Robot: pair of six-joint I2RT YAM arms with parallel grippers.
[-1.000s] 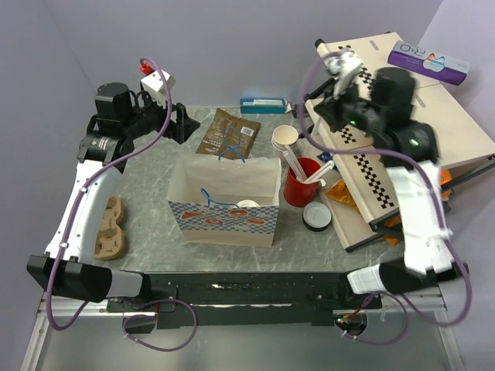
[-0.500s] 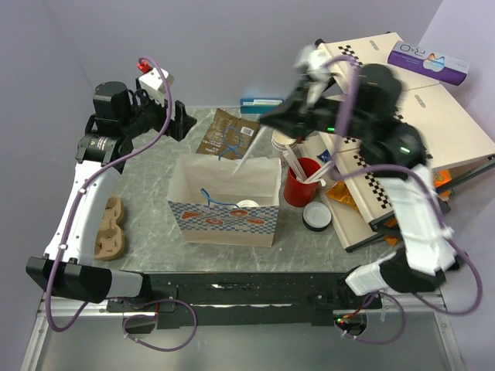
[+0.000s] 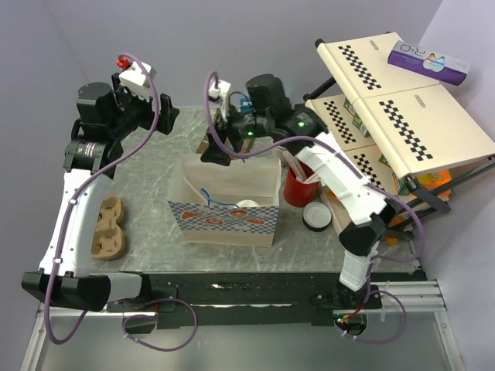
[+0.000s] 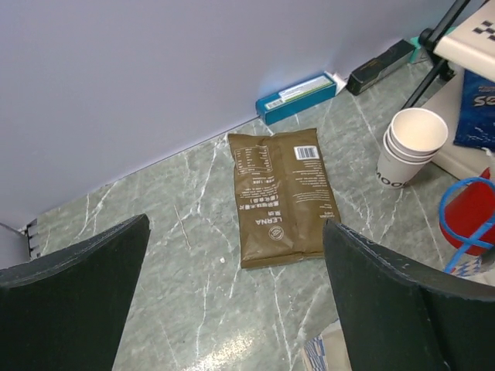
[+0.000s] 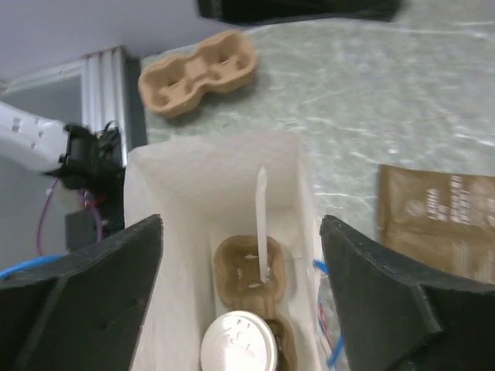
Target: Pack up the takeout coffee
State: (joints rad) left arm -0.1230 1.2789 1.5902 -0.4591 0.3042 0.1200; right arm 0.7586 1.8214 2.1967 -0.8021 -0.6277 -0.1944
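Note:
The takeout coffee (image 5: 236,344), a pale cup with a round white lid, sits in a brown cup carrier (image 5: 246,287) at the bottom of the open paper bag (image 3: 224,220). From above, only its lid (image 3: 246,205) shows. My right gripper (image 3: 215,151) hangs open over the bag's back left corner, nothing between its fingers (image 5: 241,232). A thin white stick (image 5: 261,224) stands in the carrier's empty slot, free of the fingers. My left gripper (image 3: 161,117) is open above the table's back left (image 4: 236,232), facing a brown pouch (image 4: 278,193).
A red cup of white sticks (image 3: 298,185) and a loose lid (image 3: 317,217) stand right of the bag. Stacked lidless cups (image 4: 410,143) and a blue box (image 4: 298,97) lie at the back. A spare carrier (image 3: 108,228) lies left. A checkered rack (image 3: 402,93) fills the right.
My right arm swung from the rack on the right to above the bag with a white stick, then opened; the stick is now in the bag. My left arm rose slightly.

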